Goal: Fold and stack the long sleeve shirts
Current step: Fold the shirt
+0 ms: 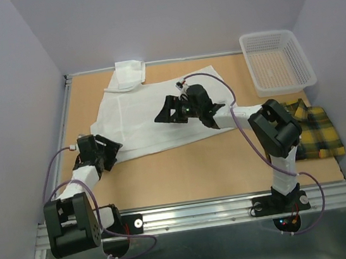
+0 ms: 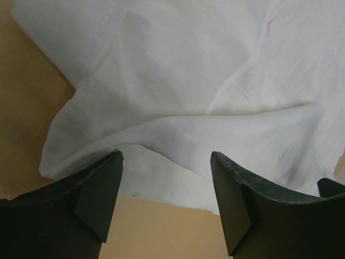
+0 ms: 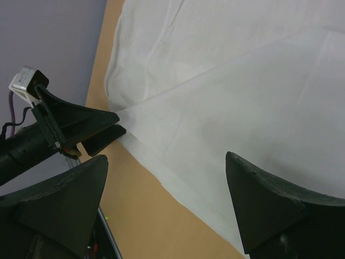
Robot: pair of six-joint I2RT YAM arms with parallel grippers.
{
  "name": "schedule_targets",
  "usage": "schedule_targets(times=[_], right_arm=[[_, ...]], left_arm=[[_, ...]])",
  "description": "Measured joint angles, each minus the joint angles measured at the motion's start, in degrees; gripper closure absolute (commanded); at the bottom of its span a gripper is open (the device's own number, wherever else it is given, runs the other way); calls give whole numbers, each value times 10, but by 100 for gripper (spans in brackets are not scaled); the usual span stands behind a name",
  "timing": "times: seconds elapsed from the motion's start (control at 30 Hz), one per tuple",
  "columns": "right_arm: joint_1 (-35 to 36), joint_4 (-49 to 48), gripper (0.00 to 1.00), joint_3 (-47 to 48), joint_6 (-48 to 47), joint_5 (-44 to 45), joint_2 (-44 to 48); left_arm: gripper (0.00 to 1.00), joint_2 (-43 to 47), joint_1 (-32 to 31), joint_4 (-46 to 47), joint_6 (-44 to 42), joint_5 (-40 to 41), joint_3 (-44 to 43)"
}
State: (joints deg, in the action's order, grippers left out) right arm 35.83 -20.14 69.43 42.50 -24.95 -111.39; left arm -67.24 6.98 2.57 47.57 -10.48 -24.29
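Note:
The white long sleeve shirt (image 1: 146, 117) lies spread over the table's left and middle, with a folded part (image 1: 130, 73) at the back edge. My left gripper (image 1: 108, 152) is low at its near-left corner. Its jaws stand apart, and the cloth's edge (image 2: 161, 183) lies between the fingertips of the left gripper (image 2: 167, 156). My right gripper (image 1: 168, 112) hovers open over the middle of the shirt (image 3: 242, 81), its jaws (image 3: 167, 159) holding nothing. The yellow-and-dark plaid shirt (image 1: 318, 128) lies folded at the right, partly hidden behind the right arm.
A white mesh basket (image 1: 282, 87) stands at the back right corner. Walls close the table on the left, back and right. A metal rail (image 1: 203, 212) with both arm bases runs along the near edge. Bare wood (image 1: 191, 168) shows in front of the white shirt.

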Motion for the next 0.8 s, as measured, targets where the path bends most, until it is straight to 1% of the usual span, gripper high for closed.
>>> schedule_targets(times=[0.17,0.23,0.33,0.47,0.57,0.67,0.7,0.77,0.8], right_arm=[[0,-1,6,-20,2,-1,-1],[0,-3,6,-20,2,-1,-1],[0,-5,6,-20,2,-4,-1],[1,-12,6,-14,10,-9,-7],[6,-21,6,4,22,-12,-27],[15,-38,6,26,40,-11,-52],[18,-41,6,30,45,-10,-58],[26,-52,6,46,62,-6,-75],[28,-56,6,51,67,-5,-81]], left_arm=[[26,19,3,1,21,9,16],[26,43,3,-21,28,19,22],[26,87,3,-80,29,38,22],[26,112,3,-132,12,49,-2],[27,108,2,-120,-6,25,-35],[33,94,-3,-79,-10,-14,-58],[39,87,-6,-65,-10,-23,-63],[46,68,-12,-33,-8,-44,-66],[48,58,-14,-20,-8,-52,-66]])
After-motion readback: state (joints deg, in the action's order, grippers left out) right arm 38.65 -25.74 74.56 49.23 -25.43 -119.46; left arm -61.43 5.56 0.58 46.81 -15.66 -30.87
